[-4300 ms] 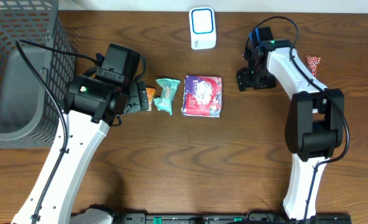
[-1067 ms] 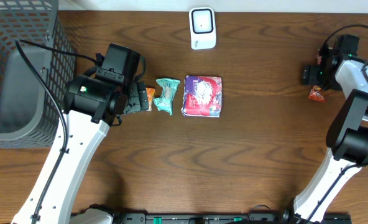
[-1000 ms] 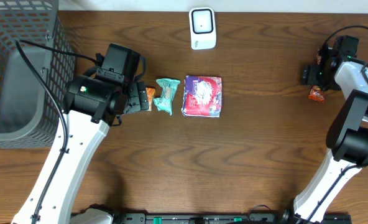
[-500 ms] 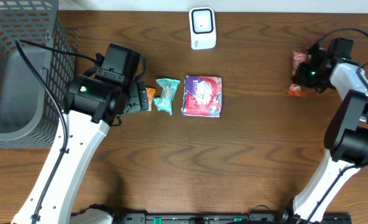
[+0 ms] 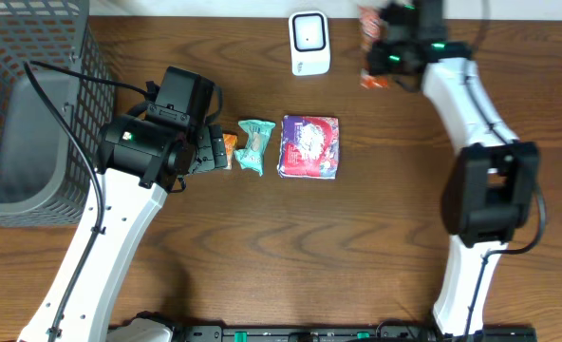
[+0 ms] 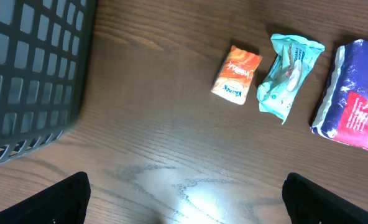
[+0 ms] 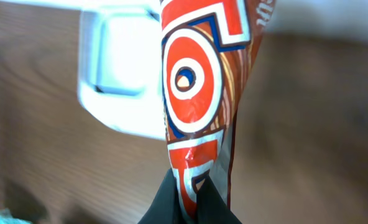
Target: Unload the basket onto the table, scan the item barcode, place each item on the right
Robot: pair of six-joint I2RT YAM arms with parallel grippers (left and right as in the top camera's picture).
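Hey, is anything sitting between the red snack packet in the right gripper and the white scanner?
Nothing visible does. The red snack packet, pinched in the shut right gripper, hangs just right of the white scanner, with only bare table between them.

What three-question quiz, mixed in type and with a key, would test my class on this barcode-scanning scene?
1. True or false: the right gripper is shut on the red snack packet.
2. The packet is held nearest: A) the basket, B) the white scanner, C) the purple pack.
3. Fill in: the left gripper is ___ and holds nothing.
Key: 1 true; 2 B; 3 open.
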